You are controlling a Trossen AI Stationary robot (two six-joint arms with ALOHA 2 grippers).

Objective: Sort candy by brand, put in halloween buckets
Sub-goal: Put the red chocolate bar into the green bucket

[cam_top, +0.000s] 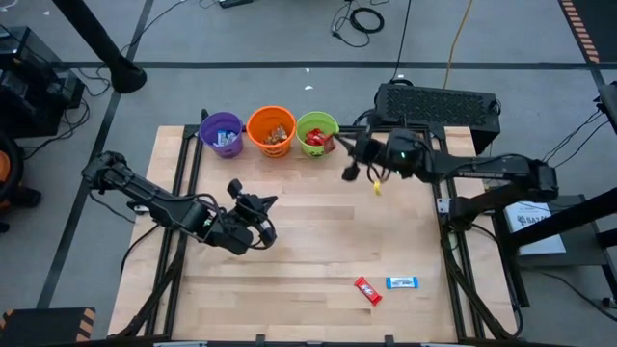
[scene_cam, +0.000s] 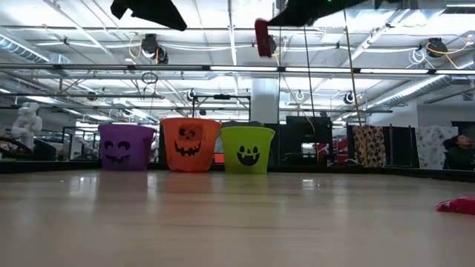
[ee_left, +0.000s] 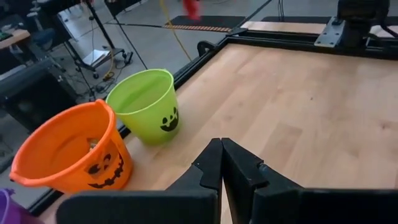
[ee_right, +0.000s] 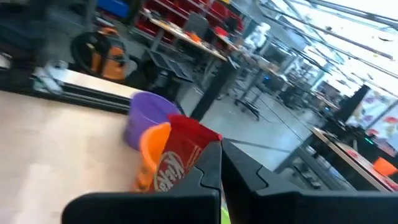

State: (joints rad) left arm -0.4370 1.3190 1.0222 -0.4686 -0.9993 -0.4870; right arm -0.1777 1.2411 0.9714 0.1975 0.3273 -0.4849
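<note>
**Red KitKat in my right claw, above the green bucket**

My right claw (ee_right: 221, 163) is clamped tight on a red KitKat bar (ee_right: 180, 155); the wrapper sticks out past my fingertips, its white lettering plain in my right wrist view. From overhead I hang at the table's far edge, just beside the lime green bucket (cam_top: 317, 133), with the bar over its right rim. From table height the red bar hangs high in the air, above the buckets.

The three halloween buckets stand in a row along the far edge, touching or nearly so: purple bucket (cam_top: 222, 134) on the left, orange bucket (cam_top: 271, 130) in the middle, green on the right. Each one already has candy inside; the green one shows red wrappers, the purple one blue, the orange one brown and gold.

My left claw (cam_top: 253, 217) is closed with nothing in it, hovering over the wood (cam_top: 318, 246) left of the table's centre, its tips pointing right, across the table.

Two pieces lie loose near the table's near edge, right of the middle: a red candy (cam_top: 367, 289) and, just beside it, a blue candy (cam_top: 402, 282).
</note>
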